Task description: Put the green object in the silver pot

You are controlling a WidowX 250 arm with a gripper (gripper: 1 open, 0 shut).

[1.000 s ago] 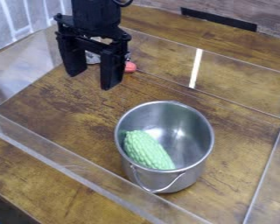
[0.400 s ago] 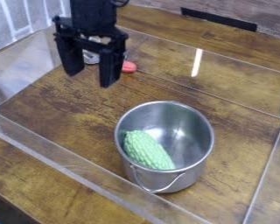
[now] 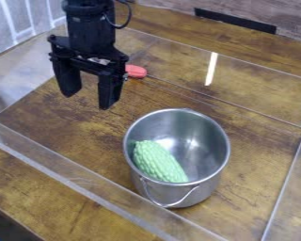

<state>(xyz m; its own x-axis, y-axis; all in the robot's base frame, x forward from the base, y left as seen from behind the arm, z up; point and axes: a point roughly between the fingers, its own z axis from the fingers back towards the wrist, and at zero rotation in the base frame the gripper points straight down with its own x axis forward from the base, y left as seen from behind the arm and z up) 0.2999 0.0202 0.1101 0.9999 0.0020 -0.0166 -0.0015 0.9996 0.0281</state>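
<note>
With its 2 dark fingers pointing down at the worktop [image 3: 84, 127], the black tool [image 3: 89, 85] hangs in the upper left part of the view, beyond the silver pot [image 3: 176, 160] and off to its left. The arm [image 3: 90, 21] comes in from the top edge and runs down almost upright to the tool, and a dark cable loops beside its upper part. The 2 fingers stand wide apart, fully open, and hold nothing; wood shows between them. Just to the right of the tool, a small red object [image 3: 135, 71] lies on the wood, partly hidden at its left end. A clear, see-through edge [image 3: 102, 202] runs slantwise across the lower left, passing in front of the pot, and a white strip [image 3: 211, 70] marks the wood farther back. Near the top right sits a dark rectangular slot [image 3: 235, 21]. Between the tool and the pot lies bare wood, with nothing standing in the way. The green object [image 3: 158, 162] is inside the pot, toward its left side, against or close to the wall. Its long axis slants, 1 end pointing to the upper left and the other to the lower right, near the side where the wire handle [image 3: 169, 196] hangs.
</note>
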